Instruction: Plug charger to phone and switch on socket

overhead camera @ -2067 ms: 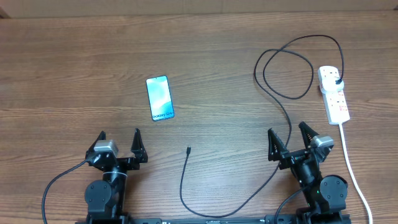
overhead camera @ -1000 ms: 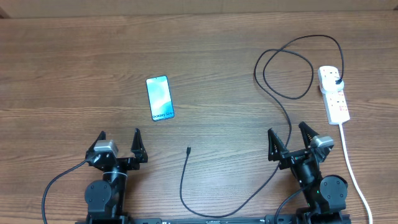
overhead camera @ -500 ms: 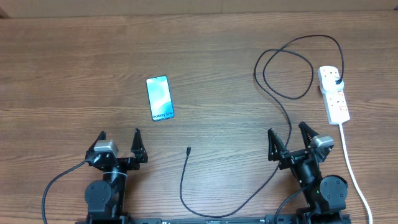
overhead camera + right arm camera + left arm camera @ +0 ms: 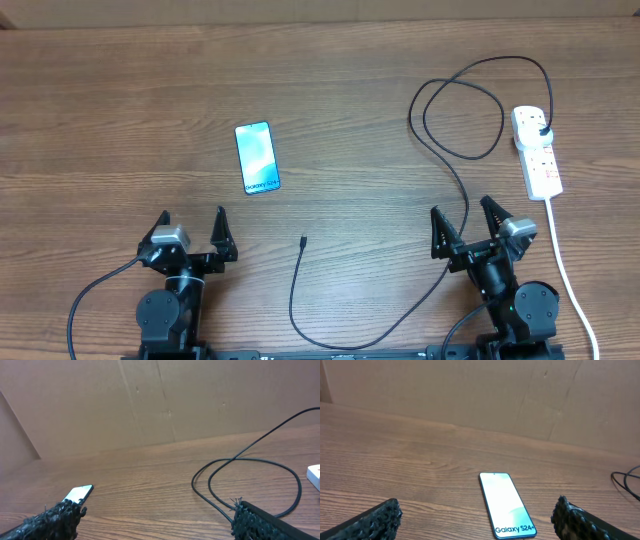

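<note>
The phone [image 4: 257, 157] lies flat on the wooden table, screen lit light blue; it also shows in the left wrist view [image 4: 506, 504] and partly in the right wrist view [image 4: 79, 494]. The charger cable [image 4: 452, 150] loops from its black plug in the socket [image 4: 537, 150] down to its loose connector tip [image 4: 303, 240] near the table's front. The cable loop shows in the right wrist view [image 4: 250, 467]. My left gripper [image 4: 192, 228] is open and empty, in front of the phone. My right gripper [image 4: 464, 220] is open and empty, high above the cable.
The socket's thick white cord [image 4: 565, 265] runs down the right side past my right arm. A brown cardboard wall [image 4: 470, 390] stands behind the table. A corner of the socket shows at the right edge of the right wrist view [image 4: 315, 474].
</note>
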Tool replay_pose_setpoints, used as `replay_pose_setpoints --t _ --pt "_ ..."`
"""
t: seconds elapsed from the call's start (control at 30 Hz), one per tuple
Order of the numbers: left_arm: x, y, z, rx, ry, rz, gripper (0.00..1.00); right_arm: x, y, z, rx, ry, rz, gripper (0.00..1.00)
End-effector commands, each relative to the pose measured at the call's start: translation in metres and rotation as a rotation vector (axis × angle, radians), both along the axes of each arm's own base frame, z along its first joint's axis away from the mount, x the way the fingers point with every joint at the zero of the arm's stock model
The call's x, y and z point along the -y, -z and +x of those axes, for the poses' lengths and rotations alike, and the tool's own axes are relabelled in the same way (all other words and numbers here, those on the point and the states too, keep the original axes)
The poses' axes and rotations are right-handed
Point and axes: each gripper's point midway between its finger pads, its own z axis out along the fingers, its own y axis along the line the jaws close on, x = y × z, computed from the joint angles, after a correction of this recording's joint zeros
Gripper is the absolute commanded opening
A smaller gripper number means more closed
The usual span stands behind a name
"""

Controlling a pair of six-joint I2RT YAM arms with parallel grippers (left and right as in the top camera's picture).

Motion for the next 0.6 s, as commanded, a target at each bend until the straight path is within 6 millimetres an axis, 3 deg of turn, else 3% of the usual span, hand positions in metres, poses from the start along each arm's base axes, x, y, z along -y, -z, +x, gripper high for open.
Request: replay_pose_setpoints --t 0.0,0.57 --pt "-0.0035 -0.0006 -0.0003 0.007 -0.016 0.022 0.99 -0.0014 0.0026 -0.0002 0.003 -0.006 -0.008 1.00" --pt "-0.0035 -0.0027 -0.0002 0.015 -0.016 0.022 0.99 -0.0014 0.0027 -0.0002 0.003 -0.006 -0.008 1.00"
